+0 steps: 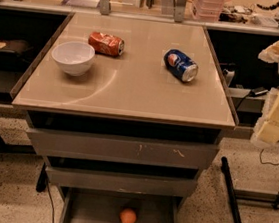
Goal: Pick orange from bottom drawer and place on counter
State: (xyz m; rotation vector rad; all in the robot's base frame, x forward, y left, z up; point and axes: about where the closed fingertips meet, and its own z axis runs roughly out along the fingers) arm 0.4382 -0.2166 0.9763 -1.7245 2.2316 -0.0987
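The orange (128, 217) lies on the flat floor of the bottom drawer (92, 216), which is pulled out at the bottom edge of the camera view. Above the drawer cabinet sits the glossy beige counter (132, 90). My gripper (277, 116) hangs at the far right edge, a cream-coloured blocky shape level with the counter's right side. It is well above and to the right of the orange and holds nothing that I can see.
On the counter stand a white bowl (73, 57), a crushed red can (106, 44) and a blue can (180, 65) on its side. Two scuffed grey drawer fronts (120, 149) are above the open drawer. A black pole (232, 199) and cables lie on the floor at right.
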